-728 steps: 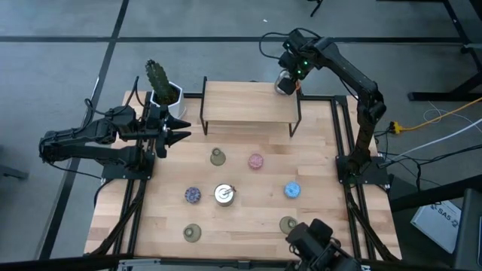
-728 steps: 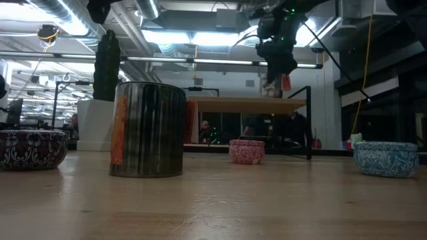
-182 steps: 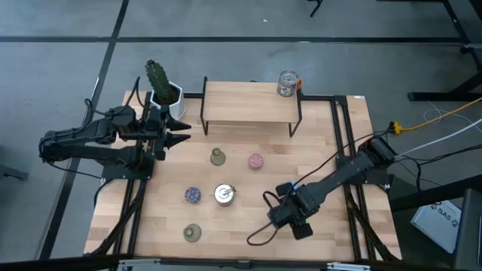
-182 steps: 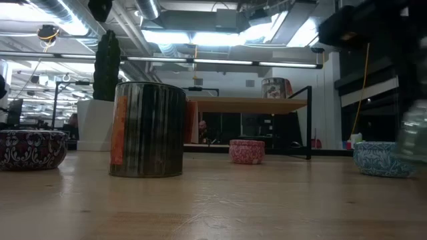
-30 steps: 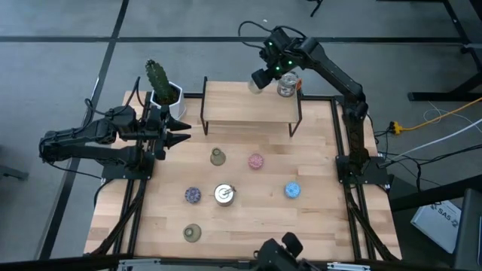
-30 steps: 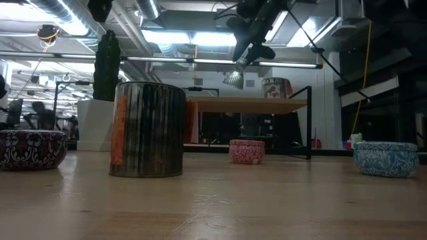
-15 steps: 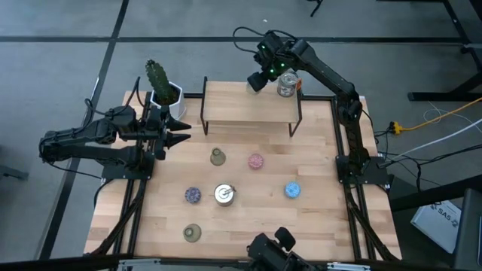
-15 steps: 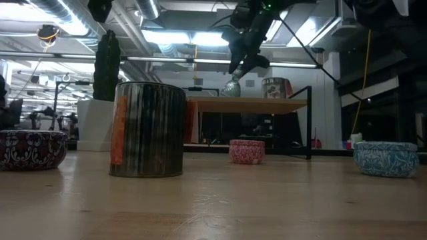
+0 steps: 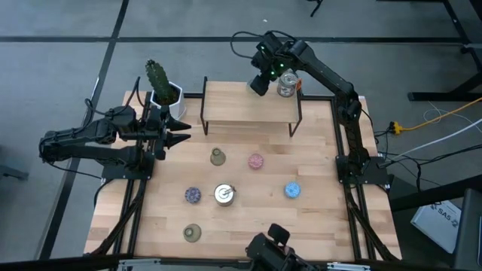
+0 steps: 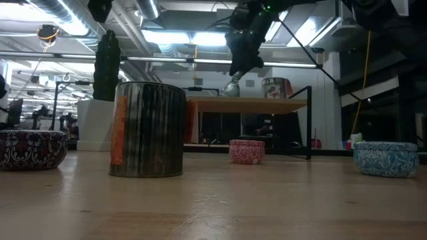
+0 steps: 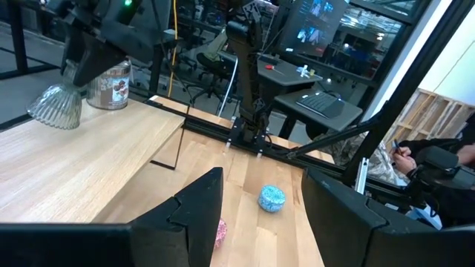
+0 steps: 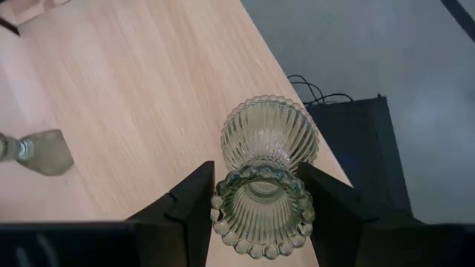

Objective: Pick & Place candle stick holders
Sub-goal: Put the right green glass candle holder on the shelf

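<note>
My right gripper (image 9: 258, 83) is over the far part of the wooden shelf (image 9: 226, 102), shut on an olive-green ribbed glass holder (image 12: 269, 141), which also shows in the low view (image 10: 231, 88). A silvery glass cup (image 9: 287, 84) stands on the shelf just right of it. On the table stand two more olive holders (image 9: 218, 157) (image 9: 192, 233), a pink one (image 9: 256, 160), a dark speckled one (image 9: 193, 195), a blue one (image 9: 292, 190) and a second silvery cup (image 9: 224, 194). My left gripper (image 9: 179, 129) waits open at the table's left. My right gripper pinches the holder's beaded upper rim (image 12: 221, 202) between its two fingers, one on each side. The fingers come from above, pointing down. The holder hangs tilted, flared foot (image 12: 271, 130) downward, at the shelf top; whether the foot touches the wood I cannot tell.
A white pot with a green cactus (image 9: 160, 89) stands at the far left, beside the shelf's left leg. The shelf has bare wood left of the held holder. A dark object (image 9: 269, 252) sits at the table's near edge.
My right gripper has gone down toward the shelf top with the olive holder, staying shut on it. The holder was tilted and higher a second ago and now hangs still tilted just at the shelf.
</note>
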Available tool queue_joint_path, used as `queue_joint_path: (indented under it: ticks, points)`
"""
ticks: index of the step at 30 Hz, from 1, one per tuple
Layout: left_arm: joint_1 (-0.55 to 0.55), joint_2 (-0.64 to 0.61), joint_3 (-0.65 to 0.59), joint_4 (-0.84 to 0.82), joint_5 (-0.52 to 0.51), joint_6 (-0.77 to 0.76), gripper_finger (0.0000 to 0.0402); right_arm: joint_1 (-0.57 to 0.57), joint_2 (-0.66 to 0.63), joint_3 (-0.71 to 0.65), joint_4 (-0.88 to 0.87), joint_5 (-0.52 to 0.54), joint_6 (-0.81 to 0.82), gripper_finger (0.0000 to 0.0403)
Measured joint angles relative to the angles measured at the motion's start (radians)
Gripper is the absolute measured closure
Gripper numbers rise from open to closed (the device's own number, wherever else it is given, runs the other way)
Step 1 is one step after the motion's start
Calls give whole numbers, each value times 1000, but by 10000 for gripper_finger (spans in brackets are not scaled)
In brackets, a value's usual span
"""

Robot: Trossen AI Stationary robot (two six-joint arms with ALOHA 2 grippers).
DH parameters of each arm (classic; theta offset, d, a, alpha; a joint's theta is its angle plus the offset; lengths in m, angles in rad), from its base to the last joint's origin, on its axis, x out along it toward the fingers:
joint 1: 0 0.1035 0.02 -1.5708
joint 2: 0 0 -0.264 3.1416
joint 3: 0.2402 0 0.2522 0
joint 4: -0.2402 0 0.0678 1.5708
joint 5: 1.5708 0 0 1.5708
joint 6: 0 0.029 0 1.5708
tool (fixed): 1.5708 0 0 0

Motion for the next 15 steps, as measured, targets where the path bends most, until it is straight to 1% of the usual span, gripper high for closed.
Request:
queue_joint_path:
  ticks: [4,9,15]
  points:
    - [0,0,0,0,0,0,222,0,1,0,4,0,-14,231]
    - [0,0,0,0,0,-1,222,-5,31,0,0,0,-16,230]
    - [0,0,0,0,1,-28,222,-6,34,2,-1,1,-21,230]
